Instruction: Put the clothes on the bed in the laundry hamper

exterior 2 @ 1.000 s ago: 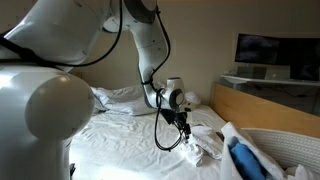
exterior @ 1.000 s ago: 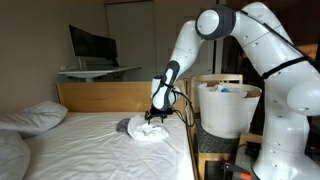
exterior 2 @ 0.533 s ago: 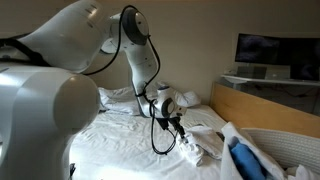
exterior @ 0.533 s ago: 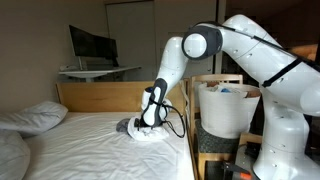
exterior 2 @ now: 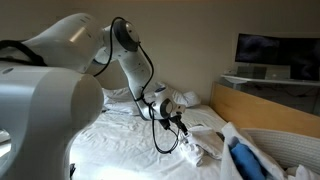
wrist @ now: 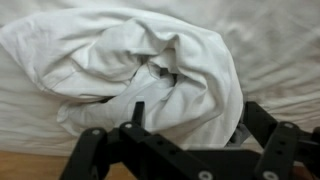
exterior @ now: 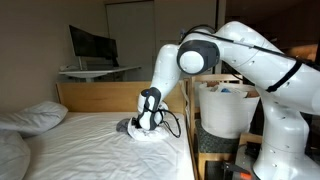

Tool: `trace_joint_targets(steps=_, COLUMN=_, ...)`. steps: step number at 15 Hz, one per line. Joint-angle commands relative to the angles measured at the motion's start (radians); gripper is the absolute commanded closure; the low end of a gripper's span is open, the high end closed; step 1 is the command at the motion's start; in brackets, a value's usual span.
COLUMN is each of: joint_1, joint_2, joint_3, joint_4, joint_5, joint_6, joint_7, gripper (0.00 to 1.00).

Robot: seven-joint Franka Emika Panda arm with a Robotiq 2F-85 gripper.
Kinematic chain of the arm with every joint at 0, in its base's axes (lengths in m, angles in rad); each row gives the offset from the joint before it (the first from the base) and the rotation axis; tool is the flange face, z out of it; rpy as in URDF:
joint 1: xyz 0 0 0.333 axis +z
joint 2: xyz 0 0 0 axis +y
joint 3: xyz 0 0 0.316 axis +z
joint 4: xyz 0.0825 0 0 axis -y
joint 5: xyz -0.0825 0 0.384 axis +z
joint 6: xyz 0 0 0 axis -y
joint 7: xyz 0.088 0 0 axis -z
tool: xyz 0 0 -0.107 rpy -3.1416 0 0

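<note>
Hand [exterior: 144, 127] spread wide over clothes [wrist: 120, 60] — crumpled, soft white folds.

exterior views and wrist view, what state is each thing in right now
gripper: open, down at the clothes pile, nothing held
clothes: crumpled in a heap on the bed, not yet in the hamper
laundry hamper: upright beside the bed, some items already inside
bed: covered by a wrinkled white sheet
pillow: lying on the bed, away from the clothes
monitor: screen dark
</note>
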Motion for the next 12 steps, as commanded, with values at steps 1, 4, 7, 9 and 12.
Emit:
trace_joint_targets(steps=1, joint_1=-0.050, joint_2=0.098, joint_3=-0.024, joint_4=0.042, joint_5=0.040, joint_6=0.066, joint_7=-0.023, gripper=0.00)
trace_joint_targets(steps=4, joint_1=-0.097, joint_2=0.155, joint_3=-0.034, joint_4=0.065, joint_5=0.060, joint_6=0.076, joint_7=-0.032, gripper=0.00)
trace_joint_targets(steps=7, joint_1=-0.160, joint_2=0.150, joint_3=-0.016, joint_4=0.071, joint_5=0.072, joint_6=0.057, joint_7=-0.051, gripper=0.00)
trace_joint_targets(steps=9, joint_1=-0.194, joint_2=0.079, joint_3=0.021, joint_4=0.042, joint_5=0.072, joint_6=0.039, joint_7=-0.065, gripper=0.00)
trace_joint_targets(steps=12, joint_1=-0.051, joint_2=0.027, joint_3=0.014, joint_4=0.004, joint_5=0.120, joint_6=-0.011, joint_7=-0.005, gripper=0.00)
